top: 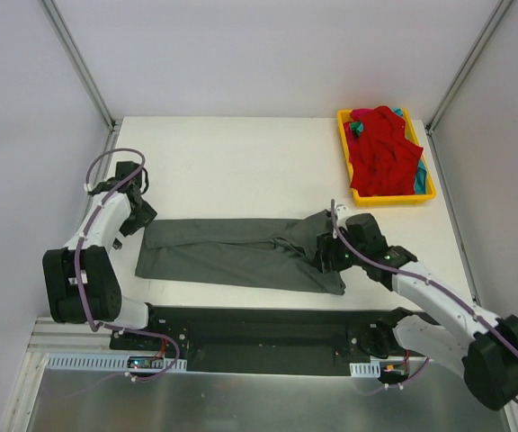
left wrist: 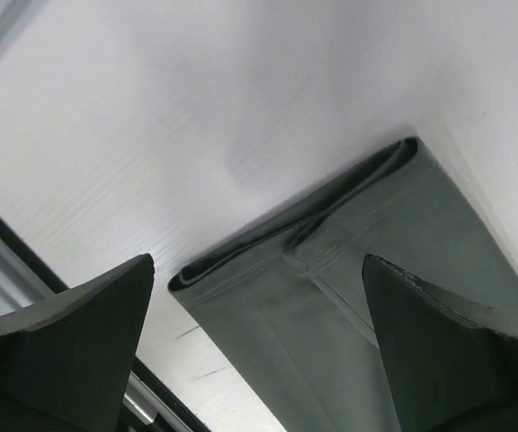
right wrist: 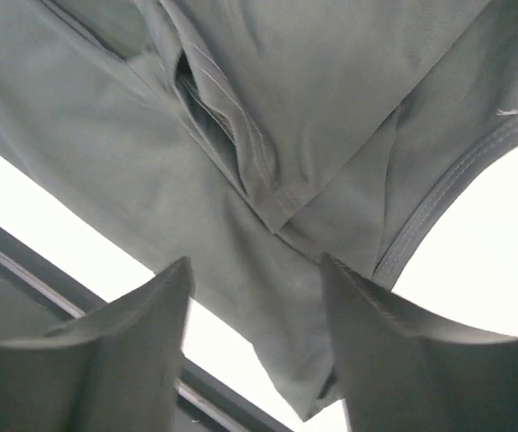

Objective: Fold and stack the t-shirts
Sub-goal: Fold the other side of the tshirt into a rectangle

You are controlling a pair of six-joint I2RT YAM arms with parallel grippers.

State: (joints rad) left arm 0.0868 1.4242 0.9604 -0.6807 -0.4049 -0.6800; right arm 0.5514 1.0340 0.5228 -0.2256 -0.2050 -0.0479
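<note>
The charcoal grey t-shirt [top: 232, 255] lies folded lengthwise into a long strip across the table's near middle. My left gripper [top: 131, 216] hovers open just off its left end; the left wrist view shows the folded hem [left wrist: 331, 297] between the spread fingers [left wrist: 79, 342]. My right gripper [top: 326, 255] is open above the strip's right end; its wrist view shows the neckline and sleeve folds [right wrist: 268, 171] between the fingers [right wrist: 394, 360]. The bright red t-shirt [top: 383, 148] lies crumpled in the yellow tray [top: 432, 191], with a bit of teal cloth [top: 357, 128] under it.
The yellow tray stands at the back right corner. A black rail [top: 259, 328] runs along the near table edge between the arm bases. Metal frame posts [top: 84, 67] rise at the table's back corners.
</note>
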